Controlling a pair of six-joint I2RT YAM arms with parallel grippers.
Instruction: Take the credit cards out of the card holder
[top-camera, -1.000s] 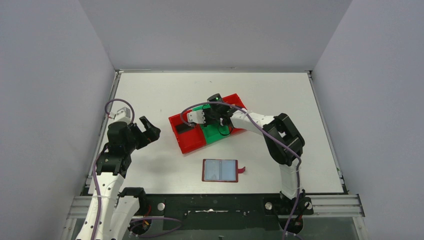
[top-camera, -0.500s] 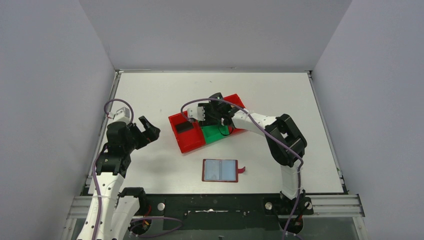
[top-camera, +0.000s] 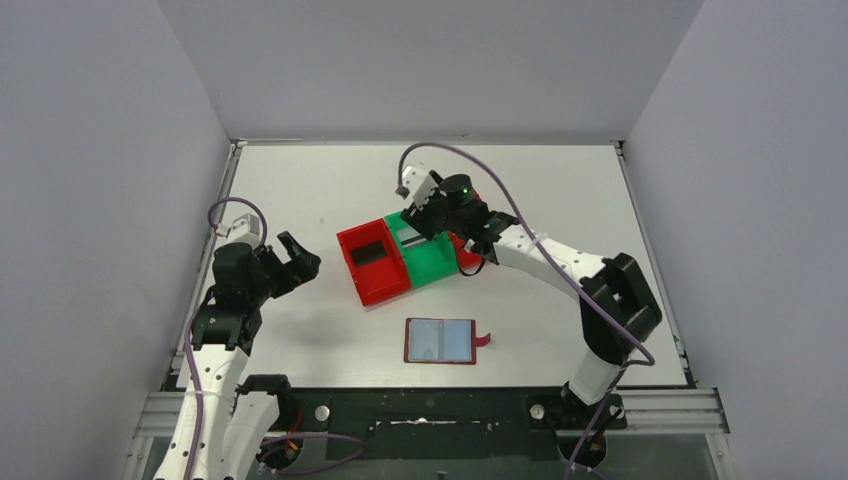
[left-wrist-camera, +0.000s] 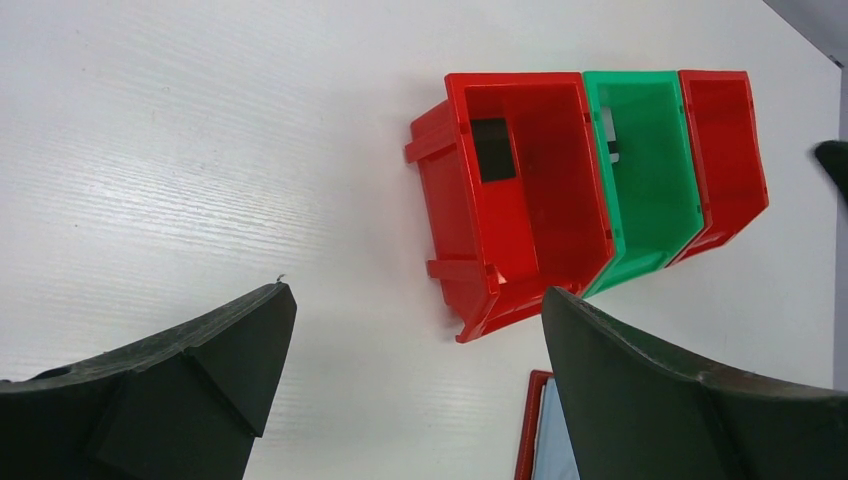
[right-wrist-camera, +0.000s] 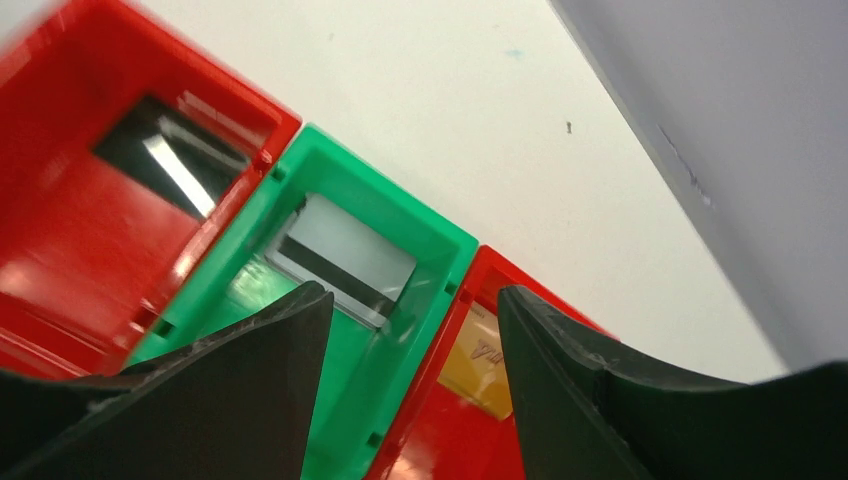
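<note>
Your right gripper (right-wrist-camera: 412, 300) stands with its two dark fingers apart and nothing between them. In its wrist view it hangs above the green plastic bin (right-wrist-camera: 395, 188), clear of the bin's walls. A thin silver-grey rectangular card (right-wrist-camera: 345, 260) with a dark stripe lies on that bin's floor, close to one end wall.

Beside the green bin on one side you have a red plastic bin (right-wrist-camera: 60, 270), and a thin black rectangular card (right-wrist-camera: 170, 160) rests on its floor at the matching end. On the other side sits a second red plastic bin (left-wrist-camera: 725, 150), where a gold-tan card (right-wrist-camera: 485, 365) shows partly past the gripper finger. The three bins stand wall to wall in a slanted row near the middle of the white table (top-camera: 300, 190).

Your left gripper (left-wrist-camera: 417, 295) is spread wide and carries nothing. It hovers over the table's left side, well apart from the bins and pointed towards them.

The small dark red wallet-like card holder (top-camera: 440, 340) lies opened flat on the table, nearer to the arm bases than the bins and apart from both grippers. Its blue-grey clear pockets face up and its red snap tab (top-camera: 483, 340) sticks out to the right. You cannot tell from above whether any card sits in those pockets
</note>
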